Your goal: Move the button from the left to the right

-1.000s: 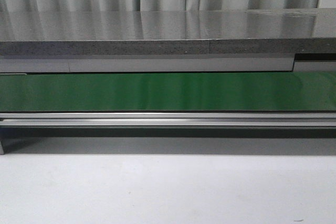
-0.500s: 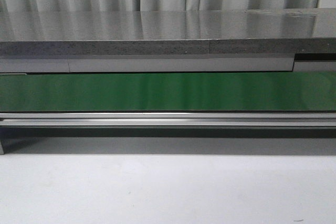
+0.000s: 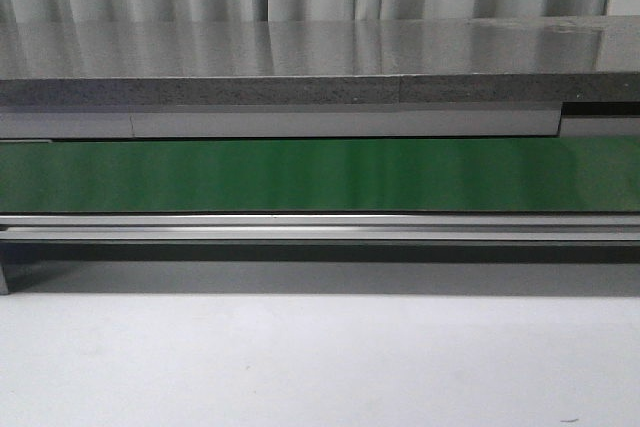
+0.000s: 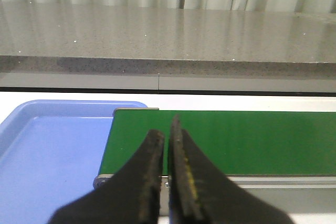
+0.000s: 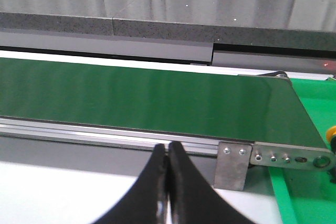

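No whole button shows in any view. A small yellow and black bit [image 5: 332, 135] is cut off at the edge of the right wrist view, over the green tray [image 5: 307, 195]; I cannot tell what it is. My left gripper [image 4: 166, 129] is shut and empty, over the near rail at the green conveyor belt's [image 4: 252, 140] end, beside the blue tray [image 4: 47, 150]. My right gripper [image 5: 166, 148] is shut and empty, in front of the belt's [image 5: 131, 93] near rail. Neither gripper shows in the front view.
The green belt [image 3: 320, 175] runs across the front view, with a metal rail [image 3: 320, 227] before it and a grey stone counter [image 3: 320, 57] behind. A metal bracket [image 5: 233, 169] stands at the belt's right end. White table [image 3: 320, 357] lies in front.
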Controlling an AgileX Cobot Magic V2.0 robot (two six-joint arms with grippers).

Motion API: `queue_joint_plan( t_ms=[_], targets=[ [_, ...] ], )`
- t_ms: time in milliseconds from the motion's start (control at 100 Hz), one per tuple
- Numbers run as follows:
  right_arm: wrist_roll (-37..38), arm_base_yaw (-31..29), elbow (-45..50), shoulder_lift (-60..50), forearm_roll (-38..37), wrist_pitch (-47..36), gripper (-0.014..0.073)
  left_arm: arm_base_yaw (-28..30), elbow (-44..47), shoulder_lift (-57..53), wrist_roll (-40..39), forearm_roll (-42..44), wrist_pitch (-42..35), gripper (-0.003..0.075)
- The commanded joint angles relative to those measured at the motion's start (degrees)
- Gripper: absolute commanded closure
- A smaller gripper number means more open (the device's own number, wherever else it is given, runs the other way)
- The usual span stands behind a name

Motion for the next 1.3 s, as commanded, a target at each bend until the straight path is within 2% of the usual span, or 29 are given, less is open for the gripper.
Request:
queue_joint_plan(
  t_ms=[0, 220, 380, 590, 1290],
  targets=[
    [-0.6, 0.0, 0.0, -0.1, -0.5, -4.6, 0.0662, -0.7, 0.4, -0.9, -5.4, 4.2, -5.5, 0.0715],
    [-0.6, 0.0, 0.0, -0.1, -0.5, -4.6, 0.0662, -2.2, 6.5, -5.8, -8.0, 9.4, -10.4, 0.0715],
    [-0.6, 0.0, 0.0, -0.1, -0.5, -4.6, 0.0662, -2.8, 10.9, -10.0, -8.1, 9.4, -13.1, 0.0715],
    [-0.6, 0.0, 0.0, -0.1, -0.5, -4.6, 0.0662, -2.8, 14.7, -9.9, -8.2, 9.6, -18.0, 0.0715],
    [-0.6, 0.0, 0.0, -0.1, -0.5, -4.6, 0.0662, -2.8, 14.7, -9.9, -8.2, 9.8, -17.5, 0.0715]
  ],
)
